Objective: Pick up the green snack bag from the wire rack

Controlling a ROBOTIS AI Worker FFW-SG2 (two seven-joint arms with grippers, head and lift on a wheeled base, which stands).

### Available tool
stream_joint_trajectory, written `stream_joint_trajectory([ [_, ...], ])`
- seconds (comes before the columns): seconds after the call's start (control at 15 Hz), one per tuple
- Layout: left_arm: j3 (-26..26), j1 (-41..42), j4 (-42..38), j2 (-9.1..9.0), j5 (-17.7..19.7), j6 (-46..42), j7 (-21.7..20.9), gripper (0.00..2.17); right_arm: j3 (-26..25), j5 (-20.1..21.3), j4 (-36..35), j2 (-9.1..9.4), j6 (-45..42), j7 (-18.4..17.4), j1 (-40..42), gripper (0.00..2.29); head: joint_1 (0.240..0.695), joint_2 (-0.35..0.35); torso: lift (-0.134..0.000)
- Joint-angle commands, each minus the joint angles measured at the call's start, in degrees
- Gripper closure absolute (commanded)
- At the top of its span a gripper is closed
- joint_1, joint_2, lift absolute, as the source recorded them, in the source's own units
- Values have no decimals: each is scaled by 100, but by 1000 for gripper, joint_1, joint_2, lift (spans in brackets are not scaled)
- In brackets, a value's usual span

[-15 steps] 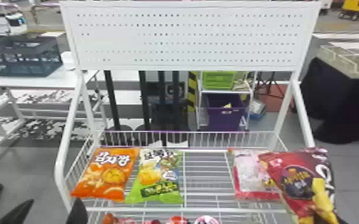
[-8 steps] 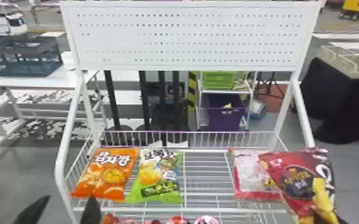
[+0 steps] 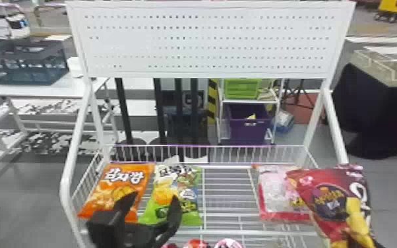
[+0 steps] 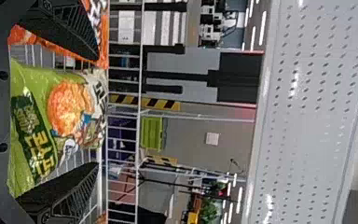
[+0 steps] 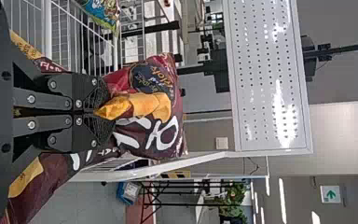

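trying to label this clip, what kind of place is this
Probably a robot test or demo space with a mock shop display: snack bags on a wire rack, a pegboard panel above, a folding crate behind.

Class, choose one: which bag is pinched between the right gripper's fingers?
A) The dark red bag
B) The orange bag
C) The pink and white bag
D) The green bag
A: the right gripper has its fingers closed on the dark red bag, whose film bunches at the fingertips.
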Motion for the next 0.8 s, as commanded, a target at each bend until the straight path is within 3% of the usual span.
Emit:
stream_joint_trajectory([
  [0.0,-188,-628,757,-123,0,71,-1,83,2,4,9,12,0,0,-3,2179,499,0,0],
  [0.4,-434,-1814,2286,-369,61,317,-1,87,20,4,105,12,0,0,-100,2179,499,0,0],
  [0.73,-662,-2324,2884,-404,44,441,-1,90,11,-14,123,12,0,0,-118,2179,499,0,0],
])
